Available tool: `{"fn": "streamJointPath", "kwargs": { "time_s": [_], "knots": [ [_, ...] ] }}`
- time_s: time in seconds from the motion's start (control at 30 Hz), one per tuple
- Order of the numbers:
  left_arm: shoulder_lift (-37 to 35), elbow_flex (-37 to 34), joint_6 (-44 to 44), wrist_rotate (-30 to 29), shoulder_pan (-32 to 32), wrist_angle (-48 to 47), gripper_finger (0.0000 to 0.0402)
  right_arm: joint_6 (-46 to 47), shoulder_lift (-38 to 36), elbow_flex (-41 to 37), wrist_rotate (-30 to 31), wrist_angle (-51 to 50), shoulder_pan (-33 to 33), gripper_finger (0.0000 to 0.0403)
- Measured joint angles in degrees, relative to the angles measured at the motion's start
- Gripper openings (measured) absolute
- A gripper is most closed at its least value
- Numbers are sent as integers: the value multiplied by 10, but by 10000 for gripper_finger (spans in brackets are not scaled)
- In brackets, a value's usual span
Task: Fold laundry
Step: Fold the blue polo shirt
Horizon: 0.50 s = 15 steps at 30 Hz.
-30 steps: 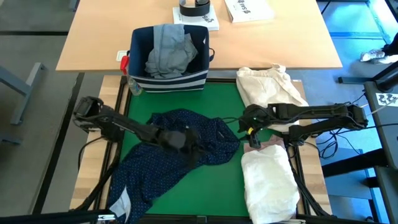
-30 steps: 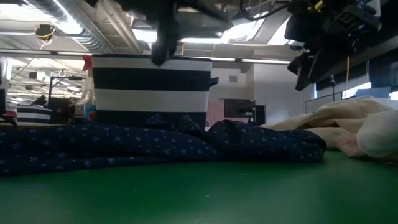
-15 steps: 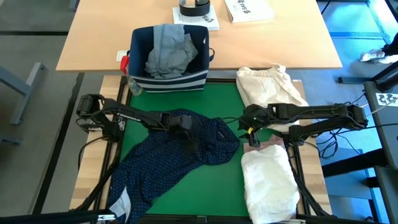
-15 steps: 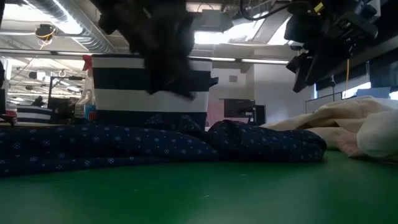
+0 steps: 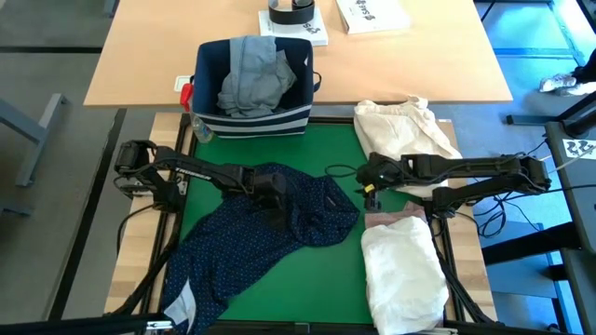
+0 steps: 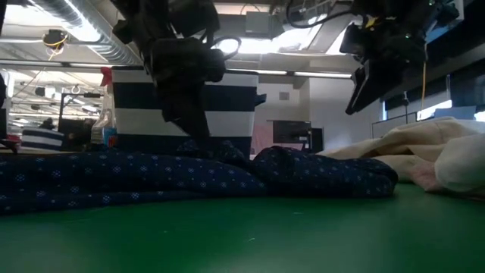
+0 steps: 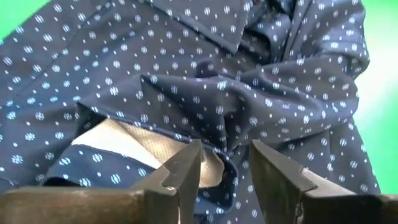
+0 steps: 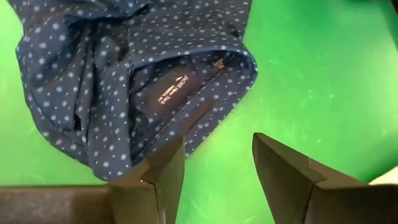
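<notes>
The navy white-dotted shirt (image 5: 244, 244) lies crumpled on the green mat (image 5: 321, 284), its collar with the label (image 8: 171, 93) toward the right. My left gripper (image 7: 227, 165) stands open close over the shirt's bunched middle (image 5: 277, 207), slanting down. My right gripper (image 8: 217, 165) hangs open above the bare mat beside the collar (image 5: 370, 193), well clear of it in the low view (image 6: 358, 95). A folded white shirt (image 5: 400, 274) lies on the pale pink top (image 5: 396, 221) at the near right. Light grey jeans (image 5: 251, 73) sit in the bin. My left gripper stands over a raised fold (image 7: 217, 134) in the shirt's middle, its fingers slanting down from the table's left. I cannot tell whether the fingertips touch the cloth. The shirt lies slack on the mat.
The navy striped bin (image 5: 250, 116) stands at the mat's far edge, a cream-beige cloth bundle (image 5: 405, 126) at the far right. Beyond lies a wooden table with books (image 5: 372, 14). Bare mat shows at the near middle and between shirt and bin.
My left gripper has swung toward the table's far edge over the shirt, tipped steeply downward and come down close to the cloth. My right gripper has turned a little toward the shirt's collar while its arm stayed in place. The shirt has not moved.
</notes>
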Motion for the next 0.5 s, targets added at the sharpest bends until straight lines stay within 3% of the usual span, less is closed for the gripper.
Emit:
{"fn": "streamJointPath", "kwargs": {
  "time_s": [0.23,0.37,0.5],
  "knots": [
    [15,0,-54,15,0,-2,124,75,0,0,0,-1,0,188],
    [43,0,-83,52,-5,4,123,66,0,0,-10,0,0,188],
    [75,0,-100,51,-14,19,120,30,0,0,-12,16,0,188]
  ]
}}
